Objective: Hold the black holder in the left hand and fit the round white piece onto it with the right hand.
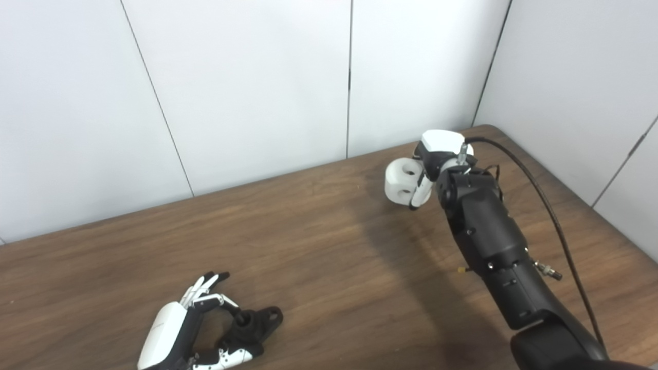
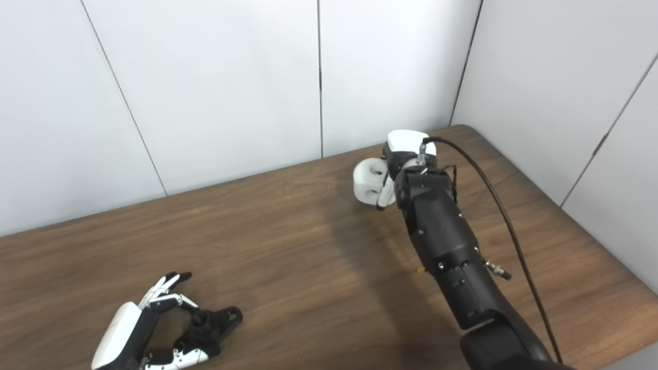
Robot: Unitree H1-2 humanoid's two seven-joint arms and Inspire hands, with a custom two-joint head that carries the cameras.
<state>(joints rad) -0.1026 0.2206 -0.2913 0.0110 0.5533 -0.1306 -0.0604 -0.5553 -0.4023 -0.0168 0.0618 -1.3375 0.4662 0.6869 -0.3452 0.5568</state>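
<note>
- While your right hand (image 1: 437, 164) sits far out over the table (image 1: 318, 246), its fingers are curled against the round white piece (image 1: 403, 181), which lies just off the fingertip side of that hand; one finger crosses the piece's face, so you seem to have a grip on it, though whether it is lifted clear of the wood is not something the views settle
- Your left hand (image 1: 177, 329) rests low and close to you, thumb and index finger closed on the black holder (image 1: 254, 325), holding it between their tips, the other fingers extended
- You are at the pick-up step on both sides: the white piece is being gathered, the holder is already gripped in your left hand, and nothing is mated
- Piece and holder are well apart, each at its own hand
- Next, you likely need to keep the left fingers closed on the holder's body and raise it so its mounting end faces the other hand, leaving that end uncovered
- Then bring the right hand in toward the left, turning the piece so its two round holes face the holder
- Watch your grip on the white piece: it is held mostly from one side, so a quick swing could let it roll out
</note>
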